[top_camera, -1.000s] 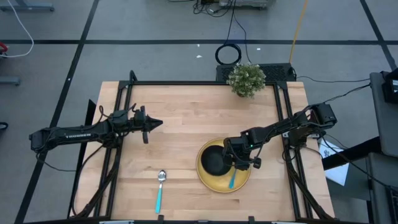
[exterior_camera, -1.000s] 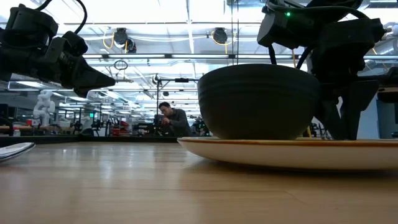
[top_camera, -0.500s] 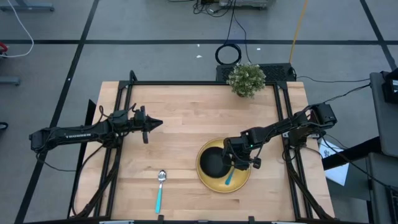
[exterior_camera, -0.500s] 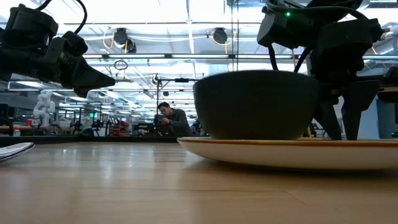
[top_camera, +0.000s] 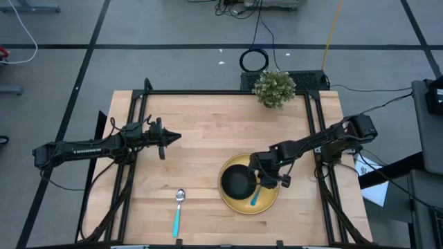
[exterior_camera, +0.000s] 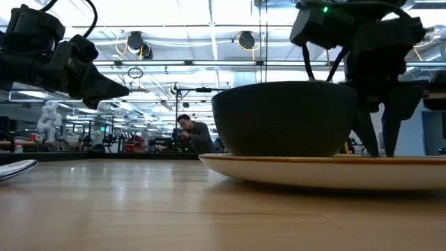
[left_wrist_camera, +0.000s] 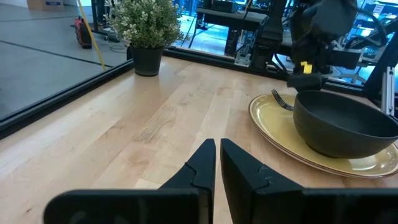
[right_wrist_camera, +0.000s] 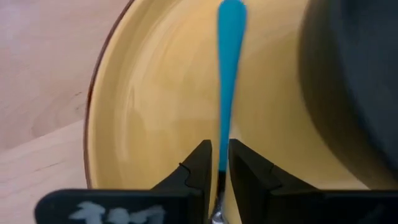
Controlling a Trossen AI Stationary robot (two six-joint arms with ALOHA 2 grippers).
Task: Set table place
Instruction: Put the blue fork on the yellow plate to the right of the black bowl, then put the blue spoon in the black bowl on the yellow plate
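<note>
A round yellow plate lies on the wooden table at the near right. A black bowl stands on it. A fork with a turquoise handle lies over the plate beside the bowl, and its tines show past the bowl's far side. My right gripper points down over the plate, slightly open around the fork. A spoon with a turquoise handle lies on the table left of the plate. My left gripper hovers shut and empty over the table's left half. My right gripper has the fork between its two fingers at the handle's inner end, where the turquoise meets the metal. The fingers come from above and lie across the fork. The handle's free end reaches out low over the plate, beside the bowl.
A small green potted plant stands at the table's far edge, right of centre. Black frame rails run along the table's sides. Bare wood lies between the plate and the plant. A person sits far off in the room behind.
The black bowl has slid a little across the plate toward the table's left. The fork's turquoise handle has swung slightly toward the bowl.
</note>
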